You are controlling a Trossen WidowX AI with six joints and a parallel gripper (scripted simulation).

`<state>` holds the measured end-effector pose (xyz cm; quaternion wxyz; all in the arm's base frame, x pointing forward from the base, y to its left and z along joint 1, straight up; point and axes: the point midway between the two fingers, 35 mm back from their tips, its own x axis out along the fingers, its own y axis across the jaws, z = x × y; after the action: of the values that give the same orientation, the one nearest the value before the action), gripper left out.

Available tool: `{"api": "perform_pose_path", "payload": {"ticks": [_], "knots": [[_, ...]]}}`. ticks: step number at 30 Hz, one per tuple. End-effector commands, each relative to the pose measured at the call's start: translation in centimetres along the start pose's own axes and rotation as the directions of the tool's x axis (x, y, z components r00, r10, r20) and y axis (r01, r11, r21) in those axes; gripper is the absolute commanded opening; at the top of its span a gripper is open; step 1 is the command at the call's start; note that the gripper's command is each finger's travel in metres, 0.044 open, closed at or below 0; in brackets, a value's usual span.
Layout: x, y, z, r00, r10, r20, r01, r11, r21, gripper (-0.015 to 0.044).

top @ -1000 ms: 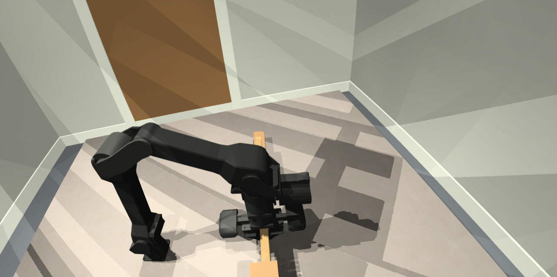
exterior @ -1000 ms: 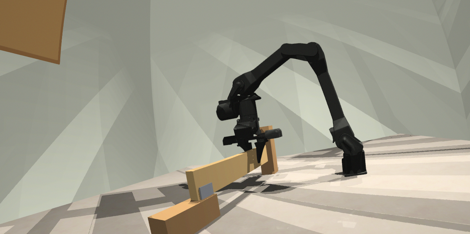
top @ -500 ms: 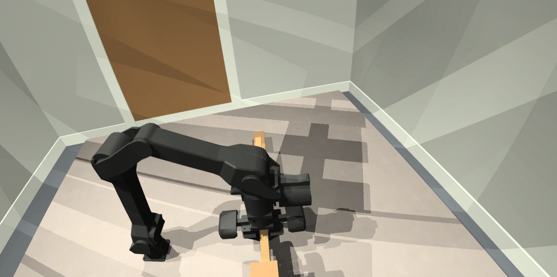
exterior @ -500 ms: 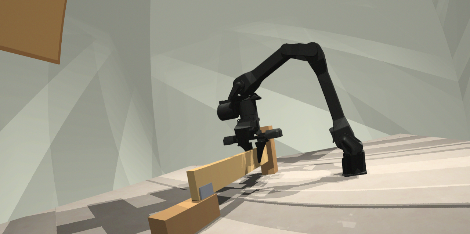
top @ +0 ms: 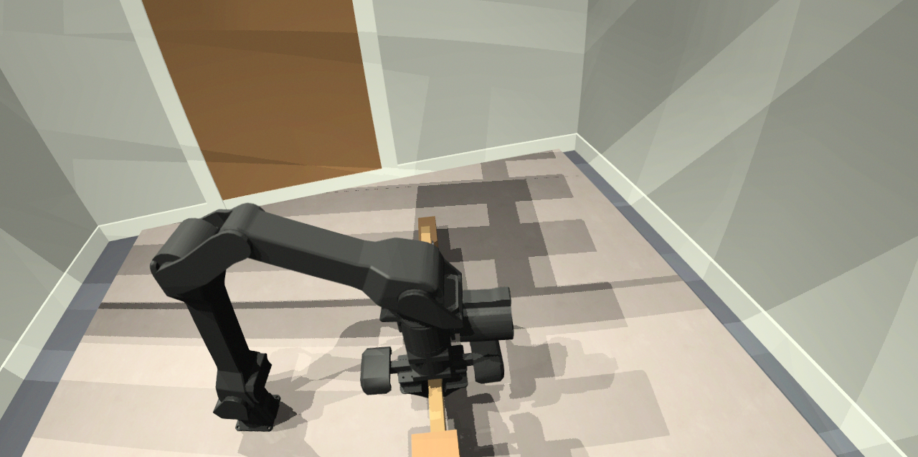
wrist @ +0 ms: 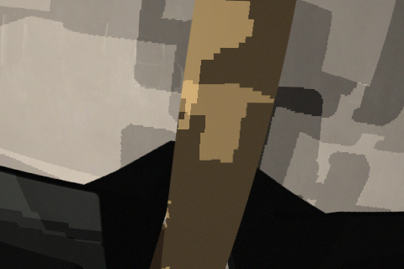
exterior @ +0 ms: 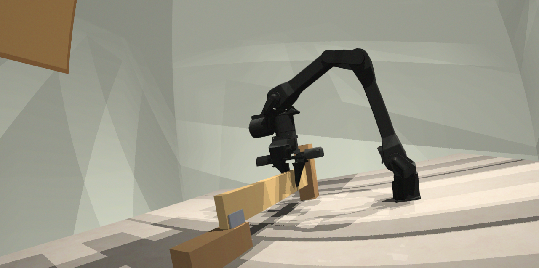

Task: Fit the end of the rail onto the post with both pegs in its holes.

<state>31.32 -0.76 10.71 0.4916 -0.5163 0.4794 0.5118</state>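
Observation:
The light wooden rail [top: 436, 409] [exterior: 256, 197] [wrist: 227, 122] is off the floor and looks roughly level. Its far end sits at the grey bracket [exterior: 236, 218] on the brown footboard block [top: 432, 222] [exterior: 222, 245]. Its near end reaches the upright post [top: 434, 444] [exterior: 313, 179]. No gap shows between rail and post, but a finger and the post's top partly hide the joint. The pegs and holes are not visible. My gripper [exterior: 291, 178] [wrist: 199, 155] is shut on the rail close to its post end, one finger on each side.
The arm's base [top: 257, 415] [exterior: 406, 187] stands to one side of the rail, with the arm arching over to it. Walls surround the floor, and a brown door panel [top: 275, 82] is behind. Shadows cross the floor and rail.

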Motion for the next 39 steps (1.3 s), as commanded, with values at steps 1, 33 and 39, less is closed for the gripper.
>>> {"api": "perform_pose_path", "payload": {"ticks": [1,33,39], "knots": [[-0.37,-0.13,-0.09,1.0,-0.008,-0.007,0.008,1.0,0.002,0.0],[0.01,-0.17,0.32,1.0,-0.008,-0.006,0.008,1.0,0.003,0.0],[0.02,-0.17,0.21,1.0,-0.008,-0.006,0.008,1.0,0.002,0.0]]}}
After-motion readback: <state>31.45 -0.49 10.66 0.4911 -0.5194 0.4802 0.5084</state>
